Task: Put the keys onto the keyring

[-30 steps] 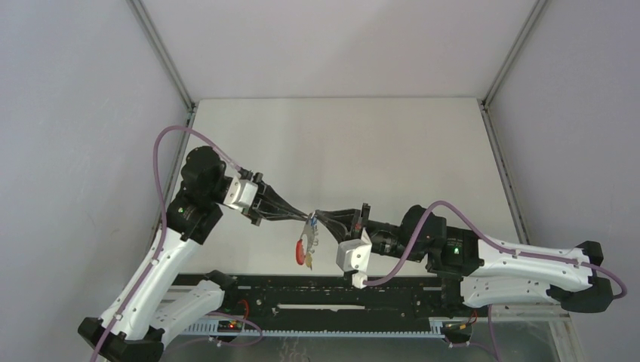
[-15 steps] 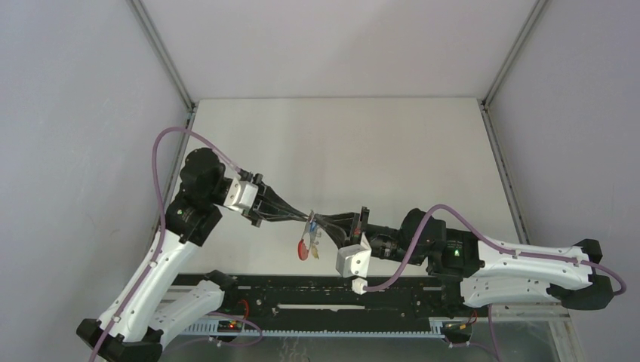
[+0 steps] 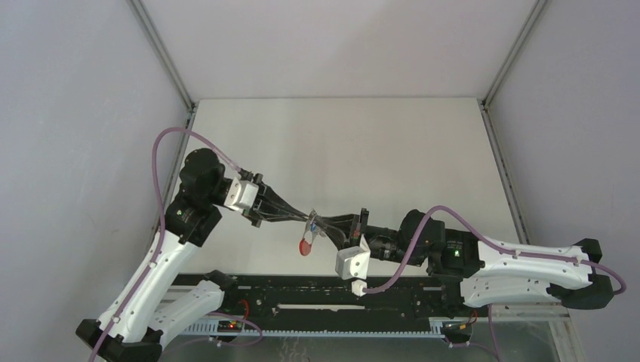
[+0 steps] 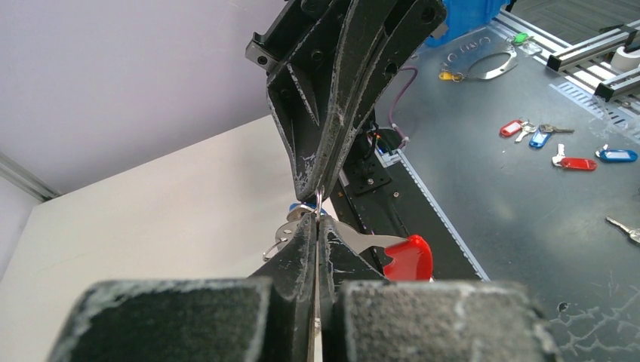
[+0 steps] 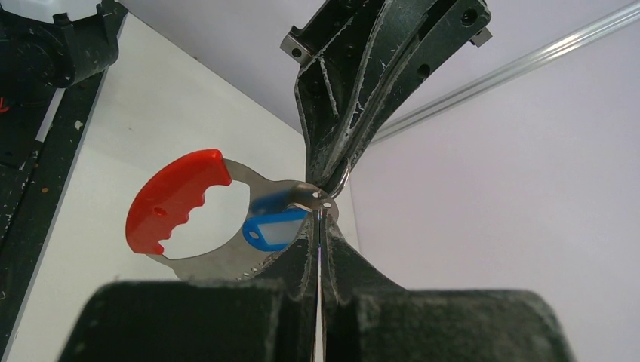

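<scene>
A white table fills the cell. Plain lilac-grey walls stand at the table's left, right and far sides, and thin metal posts rise from its two far corners. A black rail runs along its near edge. Past that edge lies a dark grey bench with coloured tags scattered on it. The light is soft and even.

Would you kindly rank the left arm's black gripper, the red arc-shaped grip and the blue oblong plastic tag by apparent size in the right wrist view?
1. black left gripper
2. red arc-shaped grip
3. blue plastic tag, partly hidden
</scene>
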`<state>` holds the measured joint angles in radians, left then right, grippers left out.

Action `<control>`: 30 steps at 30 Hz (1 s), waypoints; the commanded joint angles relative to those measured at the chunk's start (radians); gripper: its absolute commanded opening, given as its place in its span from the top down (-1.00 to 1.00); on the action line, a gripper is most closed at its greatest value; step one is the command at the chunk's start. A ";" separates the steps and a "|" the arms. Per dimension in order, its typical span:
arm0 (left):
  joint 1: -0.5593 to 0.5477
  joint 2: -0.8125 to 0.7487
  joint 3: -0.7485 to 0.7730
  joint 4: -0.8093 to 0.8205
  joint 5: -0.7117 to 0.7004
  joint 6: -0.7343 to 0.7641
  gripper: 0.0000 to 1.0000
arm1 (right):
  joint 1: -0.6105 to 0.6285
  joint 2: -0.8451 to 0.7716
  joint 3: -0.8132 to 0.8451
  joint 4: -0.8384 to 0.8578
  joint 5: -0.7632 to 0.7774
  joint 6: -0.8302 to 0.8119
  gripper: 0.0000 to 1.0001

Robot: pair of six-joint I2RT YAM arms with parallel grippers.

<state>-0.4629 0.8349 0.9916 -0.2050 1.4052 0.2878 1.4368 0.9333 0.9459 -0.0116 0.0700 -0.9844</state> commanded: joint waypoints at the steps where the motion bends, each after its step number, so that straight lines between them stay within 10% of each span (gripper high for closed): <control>1: -0.008 -0.008 0.063 0.019 -0.008 -0.015 0.99 | 0.014 -0.011 0.027 0.027 0.005 -0.017 1.00; 30: -0.008 0.000 0.049 0.026 -0.007 0.000 0.99 | -0.050 -0.016 0.027 0.016 -0.008 0.015 1.00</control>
<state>-0.4629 0.8371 0.9916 -0.2047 1.3972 0.2878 1.3956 0.9329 0.9459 -0.0185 0.0692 -0.9848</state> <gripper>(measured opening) 0.009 0.006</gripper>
